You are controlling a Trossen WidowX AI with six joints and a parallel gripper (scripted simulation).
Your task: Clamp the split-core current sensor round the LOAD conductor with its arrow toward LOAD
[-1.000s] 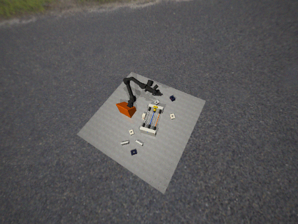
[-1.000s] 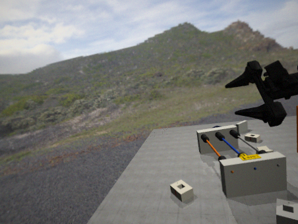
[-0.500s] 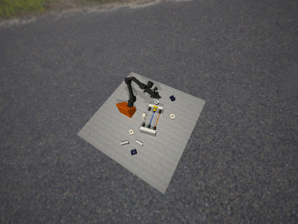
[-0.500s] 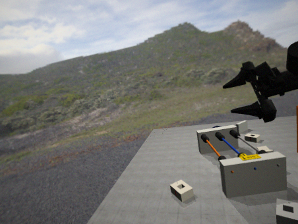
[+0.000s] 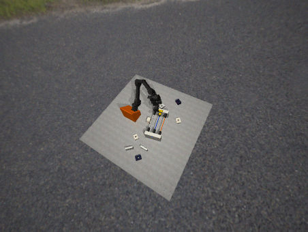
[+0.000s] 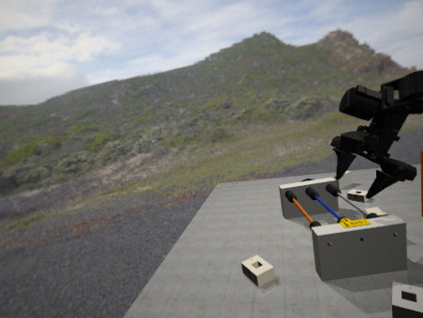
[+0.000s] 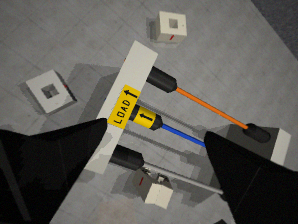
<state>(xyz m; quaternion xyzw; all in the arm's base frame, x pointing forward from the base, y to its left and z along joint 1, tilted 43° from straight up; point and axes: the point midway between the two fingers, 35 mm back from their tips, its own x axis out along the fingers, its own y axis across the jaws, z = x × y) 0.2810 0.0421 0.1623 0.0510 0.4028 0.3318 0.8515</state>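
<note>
My gripper (image 5: 155,112) (image 6: 353,188) (image 7: 155,129) is open and empty, pointing down above the wire rack, its fingertips on either side of the blue conductor in the wrist view. The blue conductor (image 5: 157,123) (image 6: 328,208) (image 7: 183,135) runs between an orange and a grey one. The yellow LOAD marker (image 5: 161,110) (image 6: 357,223) (image 7: 123,107) lies on one end block, beside a yellow arrow sleeve (image 7: 146,117) on the blue conductor's end. The open cream sensor (image 5: 148,118) (image 7: 155,191) stands beside the grey conductor, with a red mark on its side; its gap is hard to make out.
The rack's far end block (image 5: 152,136) (image 6: 309,203) (image 7: 282,145) stands upright. Hollow cream blocks (image 5: 178,120) (image 6: 257,270) (image 7: 171,26) and another (image 5: 161,106) (image 7: 50,91) lie near the marked end. Navy blocks (image 5: 178,102) and white bars (image 5: 144,147) lie farther off. The arm's base is orange (image 5: 131,114).
</note>
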